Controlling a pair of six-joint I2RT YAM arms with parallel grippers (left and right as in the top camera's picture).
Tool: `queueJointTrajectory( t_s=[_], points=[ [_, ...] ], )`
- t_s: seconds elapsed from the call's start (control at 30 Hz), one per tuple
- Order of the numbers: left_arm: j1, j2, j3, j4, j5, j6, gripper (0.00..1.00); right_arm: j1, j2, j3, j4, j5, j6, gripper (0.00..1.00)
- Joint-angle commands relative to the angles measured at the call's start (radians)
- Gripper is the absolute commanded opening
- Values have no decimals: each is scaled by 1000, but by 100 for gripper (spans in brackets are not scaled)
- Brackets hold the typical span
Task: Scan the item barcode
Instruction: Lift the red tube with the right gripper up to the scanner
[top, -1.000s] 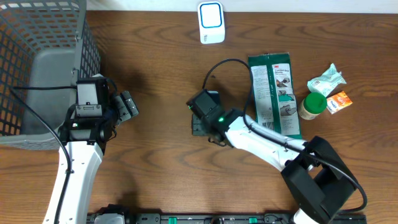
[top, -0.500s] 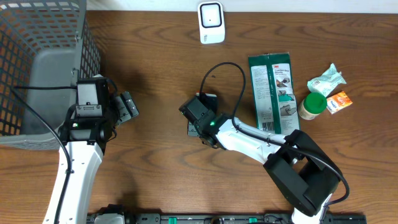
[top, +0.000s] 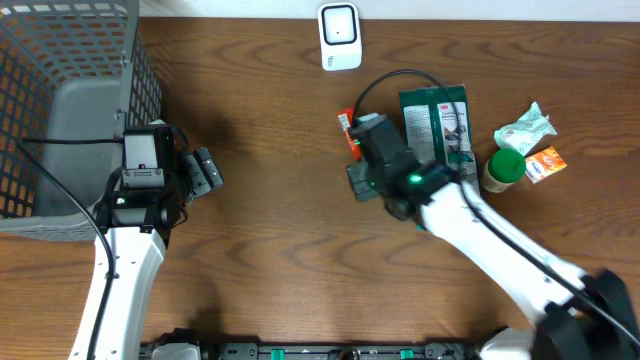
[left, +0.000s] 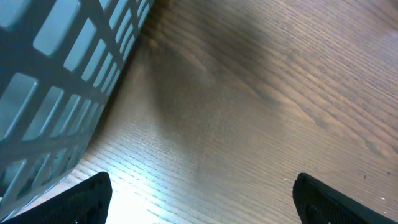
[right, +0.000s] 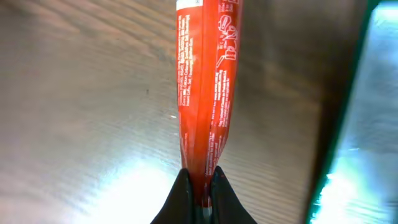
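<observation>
While the left gripper (left: 200, 198) hangs with fingers spread wide and empty, well left of the green packet (top: 445, 120), the right gripper (right: 200, 177) pinches one end of the red packet (right: 205, 81) tightly, just left of that green packet and possibly raised off the table (top: 270, 250).
</observation>
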Motion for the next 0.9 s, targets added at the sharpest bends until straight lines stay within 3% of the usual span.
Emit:
queueJointTrajectory(
  t_s=[0.0, 0.23, 0.47, 0.7, 0.87],
  points=[
    [6, 4, -7, -9, -12, -14, 93, -52, -77, 14, -40, -34, -208, 1],
    [6, 3, -7, -9, -12, -14, 93, -75, -89, 138, -174, 59, -427, 1],
    [6, 3, -7, -9, -12, -14, 93, -73, -79, 191, -86, 296, -616, 1],
    [6, 3, -7, -9, -12, -14, 93, -53, 44, 191, 179, 626, -942, 1],
    [6, 4, -7, -9, -12, -14, 93, -32, 223, 191, 537, 823, -1334, 1]
  ],
)
